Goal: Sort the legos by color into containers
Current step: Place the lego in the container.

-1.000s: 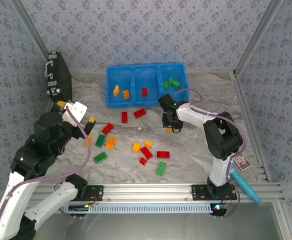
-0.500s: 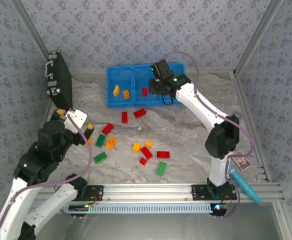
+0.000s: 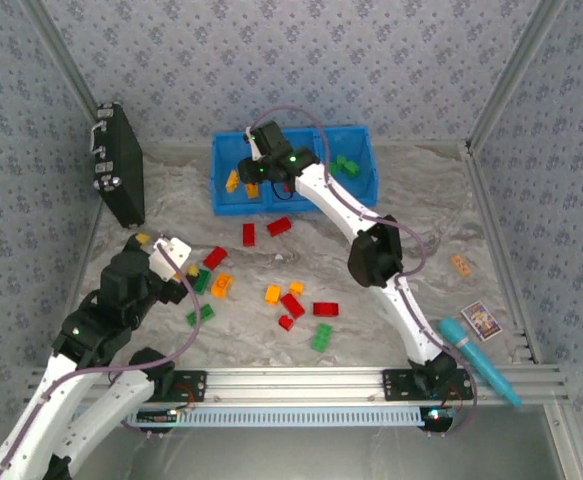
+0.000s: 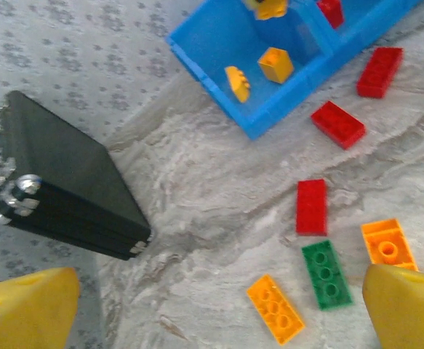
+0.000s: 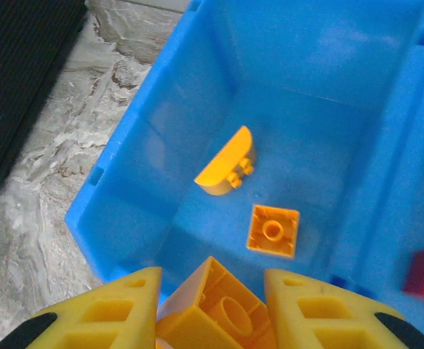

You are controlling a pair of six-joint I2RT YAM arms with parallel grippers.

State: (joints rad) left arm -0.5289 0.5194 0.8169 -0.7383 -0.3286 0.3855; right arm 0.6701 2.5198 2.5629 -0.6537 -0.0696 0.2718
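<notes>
My right tool [image 5: 212,320] clenched on small orange studded plastic brick [image 5: 222,309], above left compartment of bright blue plastic bin [image 5: 153,138]. I'd centre, lower, then release.

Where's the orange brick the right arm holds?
In the right wrist view, the orange brick is clamped in the right arm's jaws above the left compartment of the blue bin, where two orange pieces lie.

Bright, even light — soft shadows, sharp
</notes>
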